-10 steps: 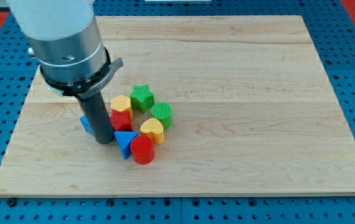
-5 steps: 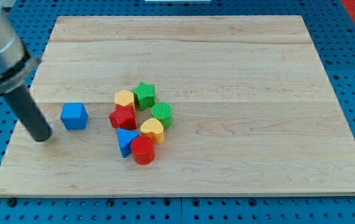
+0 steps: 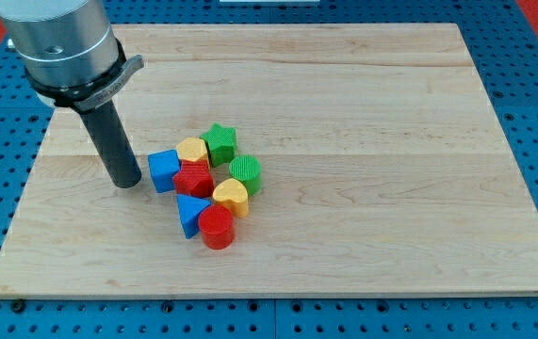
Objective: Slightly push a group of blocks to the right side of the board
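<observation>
Where my tip (image 3: 128,182) meets the grained wooden board (image 3: 391,141), a smooth blue cube (image 3: 163,170) sits just beside it.

Tip (image 3: 128,182): on the desk (image 3: 391,113), just left of the blue cube (image 3: 163,170), a thin gap between.
Obstacles: blue cube, red block (image 3: 194,178), yellow block (image 3: 191,151), green star (image 3: 219,143), green cylinder (image 3: 245,173), yellow heart (image 3: 232,197), blue triangle (image 3: 190,214), red cylinder (image 3: 217,227), packed touching.
Free room: open wood on the view's right, top and bottom.
</observation>
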